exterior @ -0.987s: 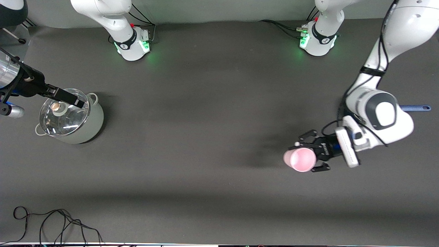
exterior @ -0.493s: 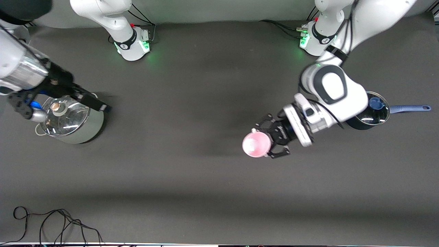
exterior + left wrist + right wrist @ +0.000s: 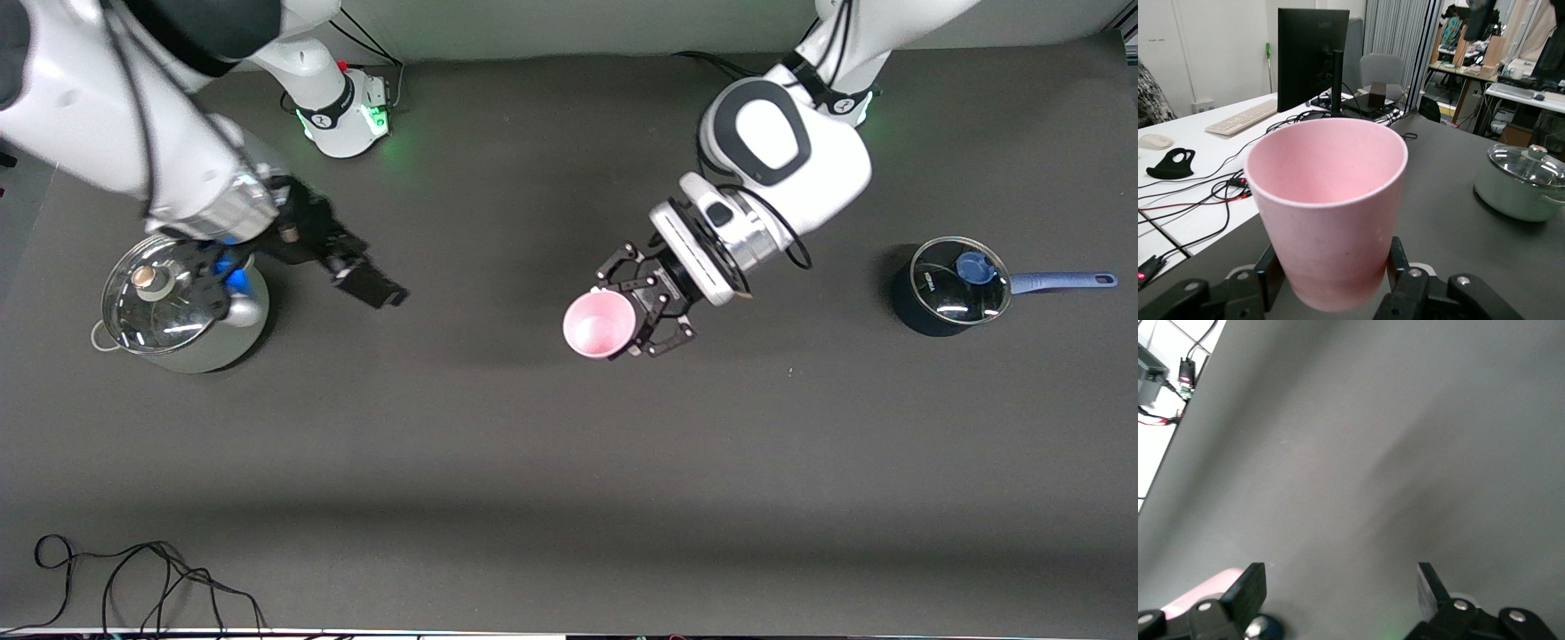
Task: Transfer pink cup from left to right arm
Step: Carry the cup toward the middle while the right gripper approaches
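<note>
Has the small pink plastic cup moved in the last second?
Yes. The pale-pink plastic cup, held in the left claw, has travelled away from the blue-handled dark saucepan, toward the right arm's end of the table.

Pink cup (image 3: 1328, 213) base is visible betw. left gripper (image 3: 1331, 277) fingers in left wrist view. In right wrist view, only a pink sliver, prob. the cup (image 3: 1201, 585), is seen at 7 o'clock. Pot (image 3: 191, 333) is partly covered by right arm in front view.
</note>
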`<state>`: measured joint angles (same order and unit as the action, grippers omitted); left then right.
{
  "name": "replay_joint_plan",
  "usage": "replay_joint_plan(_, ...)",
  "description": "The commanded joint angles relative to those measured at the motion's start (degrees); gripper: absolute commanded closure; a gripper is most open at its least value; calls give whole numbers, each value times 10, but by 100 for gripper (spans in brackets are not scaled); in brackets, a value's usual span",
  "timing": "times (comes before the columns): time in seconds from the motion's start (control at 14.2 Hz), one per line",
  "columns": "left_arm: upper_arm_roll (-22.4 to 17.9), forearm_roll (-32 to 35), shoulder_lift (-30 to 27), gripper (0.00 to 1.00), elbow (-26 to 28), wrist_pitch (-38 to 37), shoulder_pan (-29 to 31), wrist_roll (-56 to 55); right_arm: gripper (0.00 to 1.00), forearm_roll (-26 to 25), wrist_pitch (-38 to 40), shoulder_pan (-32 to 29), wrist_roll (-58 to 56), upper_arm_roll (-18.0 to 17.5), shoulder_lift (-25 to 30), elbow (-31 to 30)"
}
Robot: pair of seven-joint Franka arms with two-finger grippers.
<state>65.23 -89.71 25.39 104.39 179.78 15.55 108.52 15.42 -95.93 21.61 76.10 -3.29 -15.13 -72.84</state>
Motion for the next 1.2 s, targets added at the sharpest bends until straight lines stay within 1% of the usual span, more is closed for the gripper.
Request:
replay_joint_plan(0.0, -5, -24, -9, 78, -16, 43, -32, 9, 0, 0, -31, 39, 91, 7, -15, 29)
replay_joint_plan(0.07, -5, -29, -9, 78, -22, 52, -39, 9, 0, -4, -39, 51, 116, 7, -15, 30)
replay_joint_plan(0.21, -5, -32, -10, 78, -24, 59, -42, 8, 0, -31, -56, 83, 179, 6, -22, 31)
replay_joint_plan(0.42, -5, -35, -10, 78, -26, 60, -43, 8, 0, -35, -61, 127, 236, 7, -39, 31)
replay_joint_plan(0.56, -5, -36, -10, 78, -28, 60, -45, 8, 0, -36, -61, 146, 248, 7, -52, 38)
replay_joint_plan(0.7, -5, -36, -10, 78, -28, 65, -47, 7, 0, -43, -61, 147, 260, 7, -61, 46)
replay_joint_plan(0.85, -5, -35, -10, 78, -28, 65, -48, 7, 0, -45, -61, 147, 264, 7, -76, 74)
replay_joint_plan(1.13, -5, -35, -10, 78, -28, 69, -54, 7, 0, -45, -63, 147, 273, 9, -80, 102)
